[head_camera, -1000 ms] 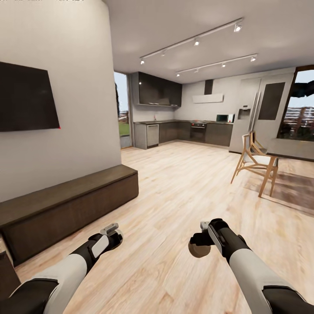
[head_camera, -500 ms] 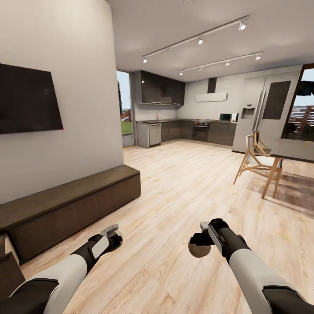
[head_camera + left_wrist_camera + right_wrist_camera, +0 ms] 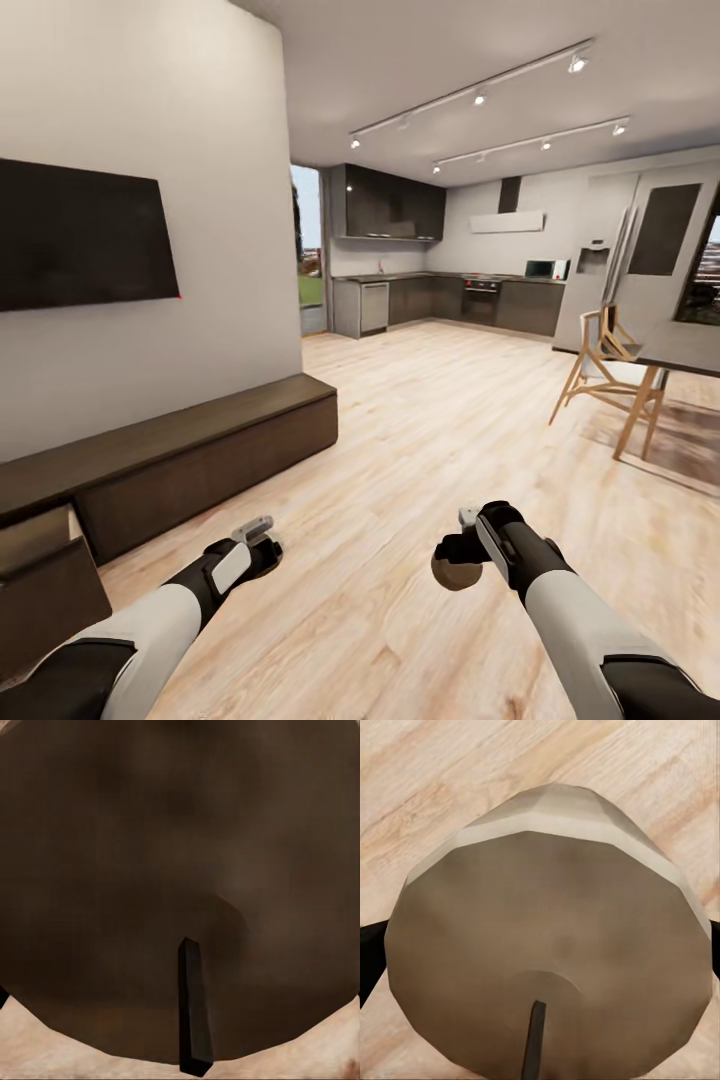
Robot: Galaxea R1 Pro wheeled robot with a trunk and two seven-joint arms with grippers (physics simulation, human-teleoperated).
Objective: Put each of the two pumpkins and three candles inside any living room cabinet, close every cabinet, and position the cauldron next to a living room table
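The room was open-plan, pale wood floor point(image 3: 420, 420) running back to a dark kitchen point(image 3: 450, 300) under two ceiling light tracks. On the near white wall hung a black screen point(image 3: 85, 235), and beneath it ran the long, low, dark brown cabinet point(image 3: 210, 450). At its near end one compartment point(image 3: 45, 580) stood open, pulled out from the front, its pale inner side showing. Over on the far side a wooden chair point(image 3: 610, 365) sat at a taller grey table point(image 3: 690, 345), with shadowed wood floor under them.

Both arms were out in front, low over the floor, well apart from the cabinet. The right hand point(image 3: 462, 555) was clamped on a candle point(image 3: 457, 572), a stubby tan cylinder poking below the fingers; close up from the right wrist, that candle point(image 3: 547, 960) showed its flat top and small dark wick, black fingers pressing its sides, floorboards behind.

The left hand point(image 3: 258, 535) pointed forward, and from the head camera I couldn't make out its fingers or what they held. From the left wrist, though, a second candle point(image 3: 172, 885) loomed dark brown right against the lens, wick point(image 3: 192, 1009) standing up, a strip of floor along the edge. So a candle sat in that hand too, though how tightly it gripped I couldn't tell.
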